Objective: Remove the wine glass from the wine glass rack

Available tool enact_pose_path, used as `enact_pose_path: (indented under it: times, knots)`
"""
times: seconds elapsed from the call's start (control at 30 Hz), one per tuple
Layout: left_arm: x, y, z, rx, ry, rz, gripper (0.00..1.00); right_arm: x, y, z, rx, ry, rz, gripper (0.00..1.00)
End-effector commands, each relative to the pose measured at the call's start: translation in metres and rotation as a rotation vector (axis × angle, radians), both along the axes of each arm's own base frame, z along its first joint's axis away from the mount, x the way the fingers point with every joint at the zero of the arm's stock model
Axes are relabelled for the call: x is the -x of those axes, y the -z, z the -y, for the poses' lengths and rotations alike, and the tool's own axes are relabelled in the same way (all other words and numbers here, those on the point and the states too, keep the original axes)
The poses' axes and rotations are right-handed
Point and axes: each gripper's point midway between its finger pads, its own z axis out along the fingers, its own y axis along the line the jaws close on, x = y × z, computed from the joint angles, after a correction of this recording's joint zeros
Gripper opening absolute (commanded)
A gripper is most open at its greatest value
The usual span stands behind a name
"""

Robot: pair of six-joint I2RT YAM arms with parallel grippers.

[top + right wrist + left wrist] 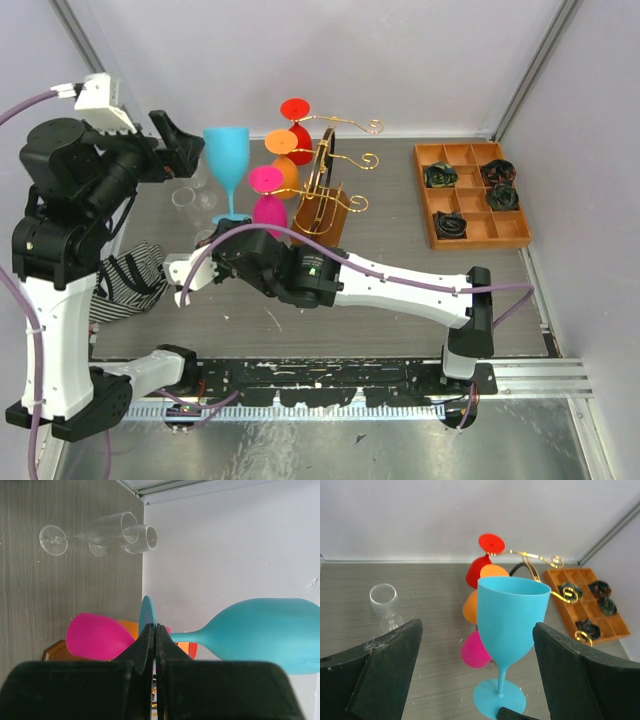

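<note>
A blue wine glass (226, 160) stands upright left of the gold wire rack (327, 185). My right gripper (232, 226) is shut on the edge of its foot, seen in the right wrist view (155, 630) with the foot (147, 611) between the closed pads. My left gripper (186, 146) is open beside the bowl. In the left wrist view the blue glass (510, 620) stands between its spread fingers (384, 675) without touching them. A red glass (294, 110), an orange glass (281, 150) and a pink glass (267, 195) hang on the rack.
Clear glasses (196, 196) are on the table left of the blue glass. A striped cloth (130, 280) lies at the left. An orange-brown compartment tray (474, 230) holding dark items sits at the right, near the back wall.
</note>
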Motion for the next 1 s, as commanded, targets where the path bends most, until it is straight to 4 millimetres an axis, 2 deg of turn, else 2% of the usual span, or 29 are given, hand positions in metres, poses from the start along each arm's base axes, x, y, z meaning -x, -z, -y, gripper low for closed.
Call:
enact_pose_path:
  times: [0.0, 0.27, 0.47, 0.67, 0.87, 0.9, 0.97]
  knots:
    - [-0.004, 0.025, 0.015, -0.074, 0.101, -0.093, 0.98, 0.008, -0.053, 0.009, -0.068, 0.015, 0.094, 0.01]
    - [-0.012, 0.042, 0.028, -0.071, 0.164, -0.135, 0.98, 0.029, -0.046, -0.001, -0.042, -0.032, 0.101, 0.01]
    - [-0.006, 0.036, 0.045, -0.036, 0.261, -0.106, 0.98, 0.036, -0.039, -0.005, -0.025, -0.053, 0.099, 0.01]
    - [-0.005, 0.056, 0.05, -0.057, 0.297, -0.195, 0.98, 0.043, -0.038, -0.009, -0.025, -0.072, 0.107, 0.01]
    - [-0.007, 0.06, 0.048, -0.05, 0.28, -0.196, 0.99, 0.044, -0.035, -0.011, -0.018, -0.071, 0.108, 0.01]
    - [-0.007, 0.06, 0.047, -0.054, 0.275, -0.195, 0.95, 0.044, -0.035, -0.01, -0.02, -0.07, 0.105, 0.01]
    - [-0.008, 0.059, 0.041, -0.062, 0.242, -0.189, 0.75, 0.044, -0.036, -0.009, -0.034, -0.057, 0.095, 0.01]
